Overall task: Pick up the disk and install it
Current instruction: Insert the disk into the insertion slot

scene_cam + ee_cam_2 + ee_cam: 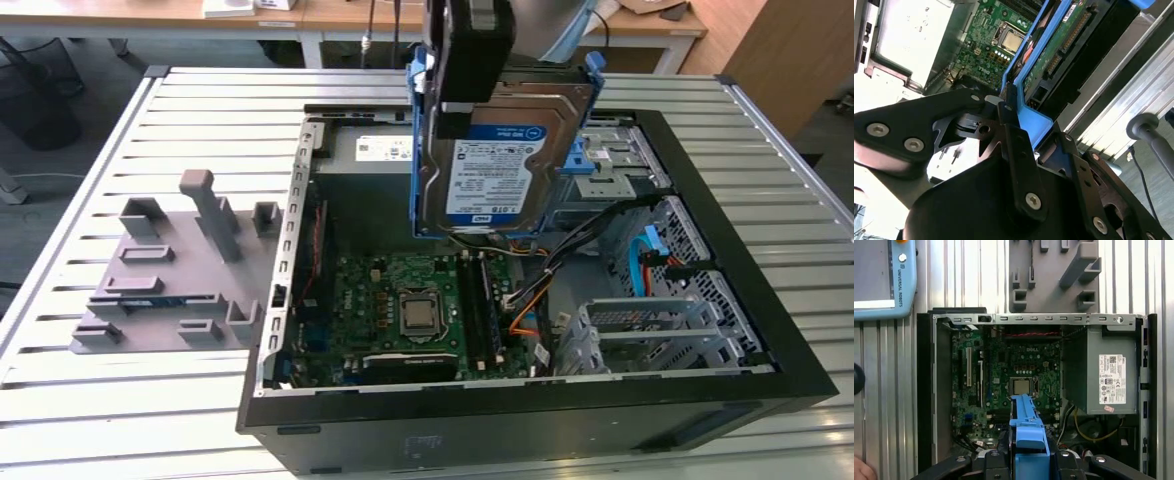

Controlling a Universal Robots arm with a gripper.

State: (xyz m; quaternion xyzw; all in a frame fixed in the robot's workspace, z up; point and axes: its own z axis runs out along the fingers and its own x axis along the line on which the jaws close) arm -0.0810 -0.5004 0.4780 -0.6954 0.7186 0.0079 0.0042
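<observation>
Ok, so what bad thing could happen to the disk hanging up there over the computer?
1. The jaws seem to pinch the disk just by its blue bracket, so it might slip and drop onto the motherboard.
2. The loose cables beside it could snag it.

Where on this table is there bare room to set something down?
Bare silver slatted table lies on the near side of the grey plastic fixture at the exterior view's left, and in a strip beside the black open computer case at the exterior view's right. Inside the case is crowded: green motherboard, cables, the gripper holding the blue-bracketed silver disk above.
</observation>
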